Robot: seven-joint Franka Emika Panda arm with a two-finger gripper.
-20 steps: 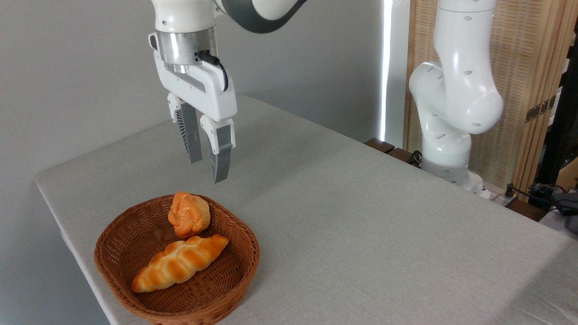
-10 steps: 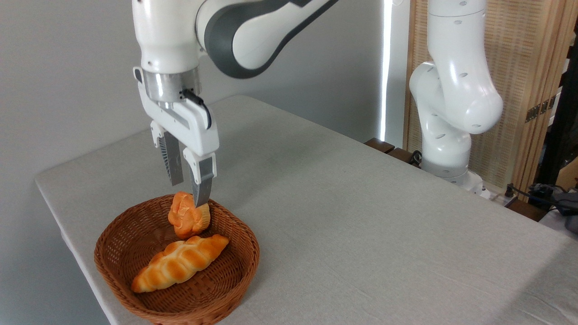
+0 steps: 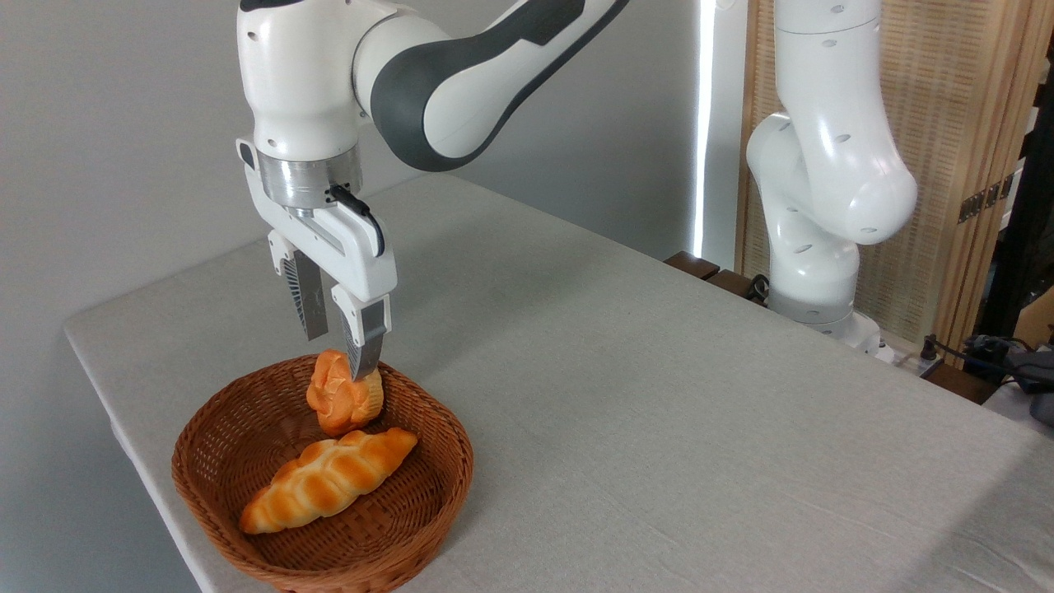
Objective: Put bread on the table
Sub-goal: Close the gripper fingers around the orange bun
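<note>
orange lumpy bread (image 3: 342, 403) in basket (image 3: 247, 461), ridged paler base.

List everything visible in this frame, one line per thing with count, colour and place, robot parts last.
bread: 1, orange, muffin-shaped, at the back of the basket, leaning against its wall
braided loaf: 1, golden, lying in the basket in front of the bread
wicker basket: 1, brown, round, on the table's near left corner
table: 1, light grey cloth, fills most of the frame
bamboo screen: 1, tan, behind the arm's base at right
cables and dark gear: dark, count unclear, right edge
robot arm: 1, white with grey, base at the table's far right edge
gripper: 1, white with grey fingers, open, right above the bread, near finger overlapping it; contact cannot be told
</note>
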